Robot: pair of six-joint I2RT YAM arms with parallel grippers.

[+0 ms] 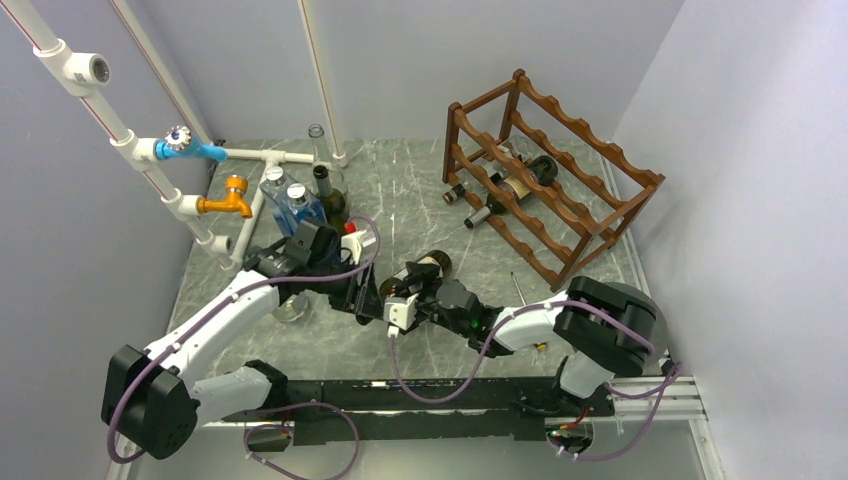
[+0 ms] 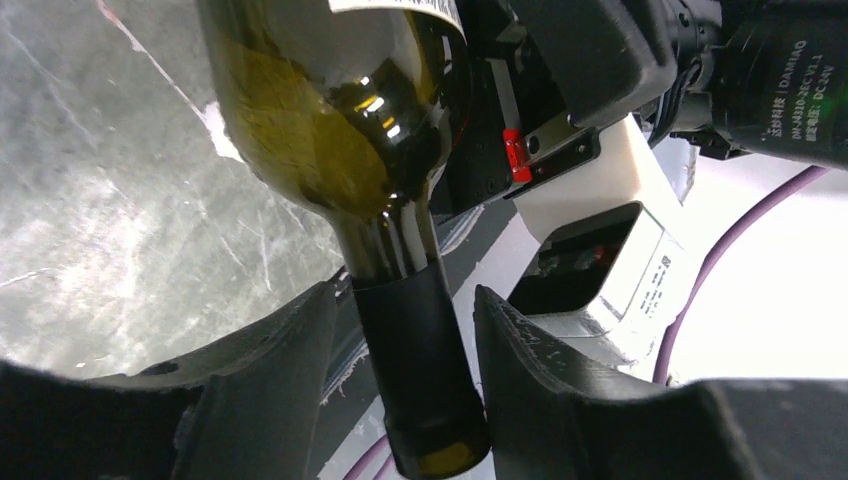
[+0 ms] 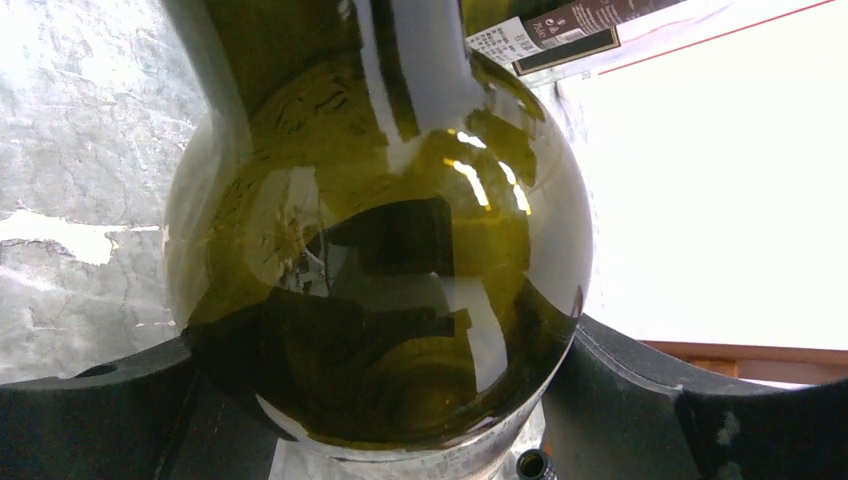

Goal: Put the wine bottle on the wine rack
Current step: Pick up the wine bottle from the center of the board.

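Observation:
A dark green wine bottle (image 1: 428, 270) hangs level above the middle of the table, held between both arms. My right gripper (image 3: 385, 365) is shut on its wide body (image 3: 380, 230), one finger on each side. The bottle's neck (image 2: 415, 360) with its black foil sits between the fingers of my left gripper (image 2: 402, 292). Those jaws stand close around the neck; the right finger touches the lip and a thin gap shows on the left side. The dark reddish-brown wine rack (image 1: 590, 175) stands at the back right, with two bottles (image 1: 510, 185) lying on its lower rails.
Upright bottles (image 1: 330, 195) and blue ones (image 1: 290, 200) with silver-white caps crowd the back left beside white pipes with an orange tap (image 1: 230, 197). A clear glass (image 1: 292, 308) sits under my left arm. Walls close in on the left, back and right.

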